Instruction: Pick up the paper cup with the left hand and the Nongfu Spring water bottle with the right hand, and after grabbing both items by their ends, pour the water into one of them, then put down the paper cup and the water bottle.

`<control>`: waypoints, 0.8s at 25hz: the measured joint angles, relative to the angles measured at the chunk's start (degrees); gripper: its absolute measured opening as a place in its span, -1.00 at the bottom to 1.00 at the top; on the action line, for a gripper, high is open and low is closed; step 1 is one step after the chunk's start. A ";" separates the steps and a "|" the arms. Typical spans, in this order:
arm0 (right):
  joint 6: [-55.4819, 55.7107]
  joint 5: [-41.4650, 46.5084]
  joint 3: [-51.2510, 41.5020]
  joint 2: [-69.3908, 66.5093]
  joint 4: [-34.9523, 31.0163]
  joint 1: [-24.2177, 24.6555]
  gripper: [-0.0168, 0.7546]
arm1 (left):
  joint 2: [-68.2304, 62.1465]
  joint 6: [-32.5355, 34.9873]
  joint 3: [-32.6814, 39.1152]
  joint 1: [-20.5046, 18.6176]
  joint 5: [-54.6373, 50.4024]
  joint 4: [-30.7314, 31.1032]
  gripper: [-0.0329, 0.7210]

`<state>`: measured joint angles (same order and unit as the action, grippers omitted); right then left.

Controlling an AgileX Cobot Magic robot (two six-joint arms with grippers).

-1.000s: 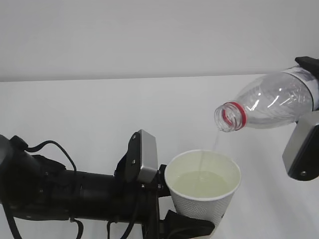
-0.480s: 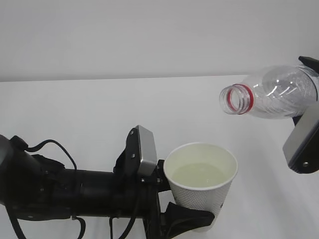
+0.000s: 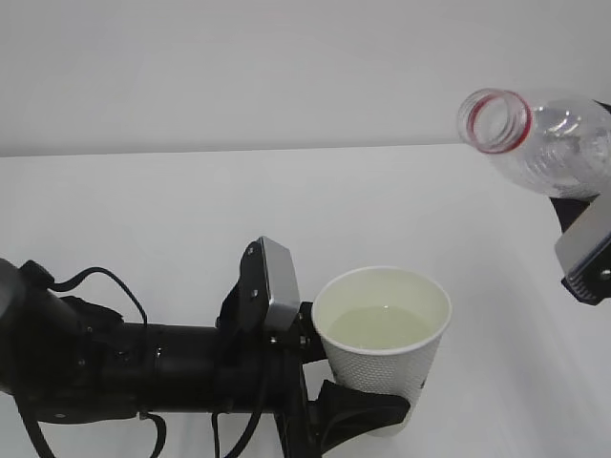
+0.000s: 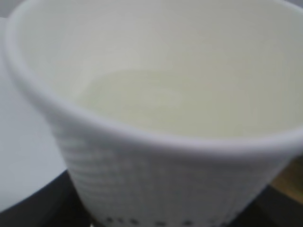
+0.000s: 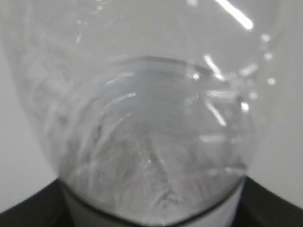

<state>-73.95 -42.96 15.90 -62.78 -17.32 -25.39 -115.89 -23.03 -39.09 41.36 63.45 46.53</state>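
Left end effector [image 3: 358, 405] clamped on the lower part of the paper cup [image 3: 382, 348], cup upright, held above the white tabletop [image 3: 143, 210]. Water [image 3: 380, 325] sits in the cup, well below the rim. Right end effector [image 3: 597, 205] grips the Nongfu Spring water bottle [image 3: 539, 134] at its base end, mostly cut off at the frame's right edge. Bottle mouth points up-left, above and right of the cup, well apart. No stream visible.

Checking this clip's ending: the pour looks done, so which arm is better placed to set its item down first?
Probably the left. Its claw holds the cup upright and low near the table, while the right arm's bottle is high and tilted, needing more lowering.
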 joint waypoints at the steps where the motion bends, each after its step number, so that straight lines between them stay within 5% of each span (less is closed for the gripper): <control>1: 2.84 -0.12 0.00 0.00 0.00 0.00 0.25 | 0.00 0.00 0.00 0.00 0.00 0.00 0.42; 20: 43.68 -1.47 0.00 0.00 -0.22 0.00 0.25 | 0.00 0.00 0.00 0.00 0.10 0.00 0.42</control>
<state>-30.26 -44.44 15.90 -62.78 -17.54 -25.39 -115.89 -23.03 -39.09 41.36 63.55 46.53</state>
